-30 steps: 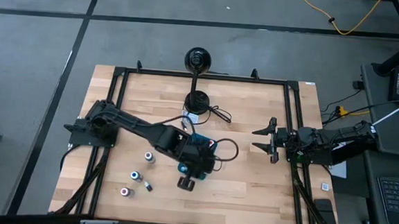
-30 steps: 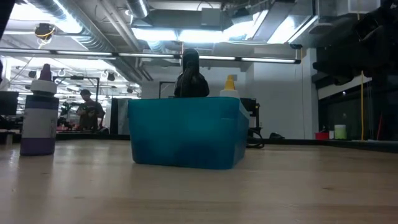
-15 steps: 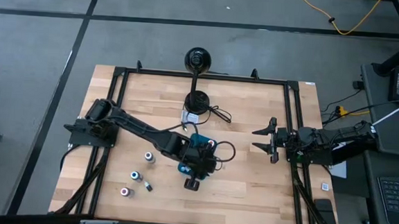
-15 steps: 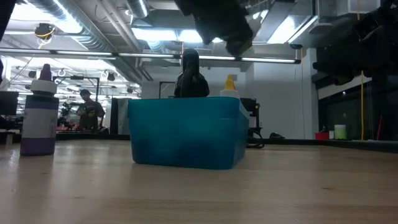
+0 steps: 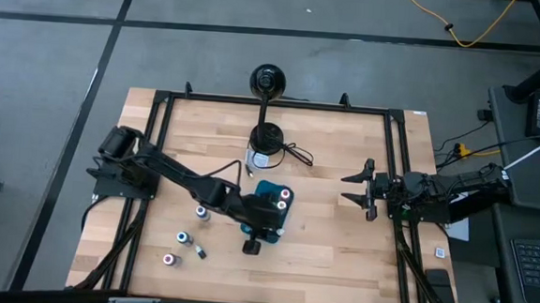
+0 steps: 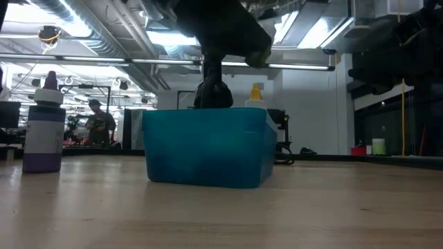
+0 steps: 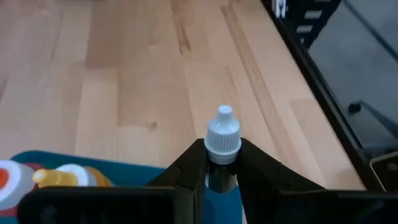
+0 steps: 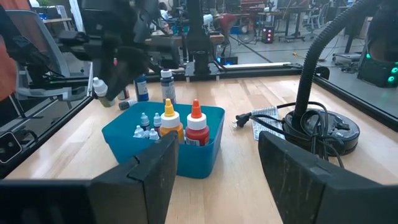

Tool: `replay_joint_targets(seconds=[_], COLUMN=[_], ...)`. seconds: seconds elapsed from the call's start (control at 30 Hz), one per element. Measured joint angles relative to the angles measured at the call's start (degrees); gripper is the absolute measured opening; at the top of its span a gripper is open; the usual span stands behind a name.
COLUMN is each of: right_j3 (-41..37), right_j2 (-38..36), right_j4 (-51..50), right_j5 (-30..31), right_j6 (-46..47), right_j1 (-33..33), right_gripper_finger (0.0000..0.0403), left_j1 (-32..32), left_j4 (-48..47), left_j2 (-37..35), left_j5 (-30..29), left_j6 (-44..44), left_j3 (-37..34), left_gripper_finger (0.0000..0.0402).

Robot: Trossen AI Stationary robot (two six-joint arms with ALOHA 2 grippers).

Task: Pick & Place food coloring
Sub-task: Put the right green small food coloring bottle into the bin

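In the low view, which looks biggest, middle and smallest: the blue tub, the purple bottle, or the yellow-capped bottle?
1. Blue tub, largest by far.
2. Purple bottle, though it may just stand nearer the camera.
3. Yellow-capped bottle, smallest; only its top shows above the tub, so its full size is hidden.

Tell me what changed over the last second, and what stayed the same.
The left tool, shut on a white-capped bottle, swung back over the teal tray and came lower, so its arm now fills the top of the low view. The right tool stayed open and parked at the table's right edge. The four loose bottles on the table stayed put, as did the tray.
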Motion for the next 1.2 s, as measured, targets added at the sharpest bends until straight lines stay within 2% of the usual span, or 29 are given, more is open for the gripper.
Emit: replay_joint_targets(seconds=[0.47,1.0,1.2], right_j3=[0.02,0.01,0.00], right_j2=[-0.01,-0.01,0.00], right_j4=[-0.01,0.01,-0.01], right_j5=[0.00,0.00,-0.01], right_j6=[-0.01,0.00,-0.01], right_j1=[-0.02,-0.01,0.00], right_gripper_finger=[0.0223,0.0223,0.0223], left_j1=[2.22,3.31,3.45], left_j4=[15.94,17.63,18.36], left_j2=[-0.62,0.71,3.82], left_j5=[0.00,0.08,0.26], left_j6=[0.01,3.00,2.44], left_j3=[-12.03,-12.53,-12.55], left_gripper_finger=[0.0066,0.0065,0.0065])
